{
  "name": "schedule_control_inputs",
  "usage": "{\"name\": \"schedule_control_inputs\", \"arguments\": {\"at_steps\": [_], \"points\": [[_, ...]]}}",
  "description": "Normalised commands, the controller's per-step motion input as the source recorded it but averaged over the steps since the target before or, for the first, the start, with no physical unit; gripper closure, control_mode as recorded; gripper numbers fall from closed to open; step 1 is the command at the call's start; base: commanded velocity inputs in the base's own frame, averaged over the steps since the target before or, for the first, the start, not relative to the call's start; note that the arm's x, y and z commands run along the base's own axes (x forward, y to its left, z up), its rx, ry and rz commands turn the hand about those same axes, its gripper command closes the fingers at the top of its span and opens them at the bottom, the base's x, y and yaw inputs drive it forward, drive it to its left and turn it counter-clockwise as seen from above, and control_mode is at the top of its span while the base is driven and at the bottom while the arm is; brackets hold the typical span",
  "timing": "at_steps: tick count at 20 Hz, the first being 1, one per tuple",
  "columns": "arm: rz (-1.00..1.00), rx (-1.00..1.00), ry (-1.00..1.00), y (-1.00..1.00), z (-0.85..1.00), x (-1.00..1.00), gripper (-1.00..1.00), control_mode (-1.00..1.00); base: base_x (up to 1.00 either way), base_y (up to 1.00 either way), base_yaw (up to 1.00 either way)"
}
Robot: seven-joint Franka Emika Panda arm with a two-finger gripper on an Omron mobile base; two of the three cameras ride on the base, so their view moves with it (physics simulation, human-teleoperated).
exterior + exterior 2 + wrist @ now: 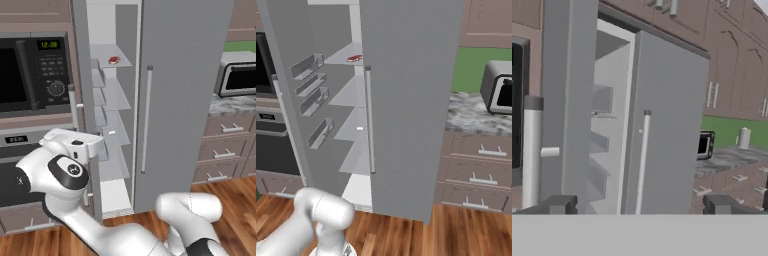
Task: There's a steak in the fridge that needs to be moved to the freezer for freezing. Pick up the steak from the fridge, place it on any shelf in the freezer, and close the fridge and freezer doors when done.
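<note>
Black wall oven [30,75] at left; toaster oven [239,76] on marble counter [476,116]; wood floor [456,230].

- Arm [65,175] rises from 5 o'clock in the left base view, bends at a white elbow [192,207] low right, then sweeps across to 9 o'clock.
- Wrist block with its dark round joint sits at mid-left, with the white hand on top of it, at about 12 o'clock from the joint.
- In the right base view, one rounded white link [323,212] shows at 7 o'clock.
- Gripper [639,205]: two dark fingertips [559,204] at 6 o'clock in the hand view, spread wide apart, nothing between them.
</note>
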Motion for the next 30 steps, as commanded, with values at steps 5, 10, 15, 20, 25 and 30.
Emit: {"name": "schedule_control_inputs", "arguments": {"at_steps": [5,10,15,20,25,30], "points": [[-0.01,-0.06,0.0,0.05,-0.29,0.53,-1.0,-1.0,0.0,0.0,0.0],[0.0,-0.05,-0.01,0.0,-0.39,0.49,-1.0,-1.0,0.0,0.0,0.0],[0.0,-0.05,-0.01,0.1,-0.37,0.21,-1.0,-1.0,0.0,0.0,0.0],[0.0,-0.01,0.0,0.01,-0.29,0.27,-1.0,-1.0,0.0,0.0,0.0],[0.0,-0.01,0.0,0.0,-0.15,0.46,-1.0,-1.0,0.0,0.0,0.0],[0.0,-0.01,0.0,0.01,-0.22,0.5,-1.0,-1.0,0.0,0.0,0.0]]}}
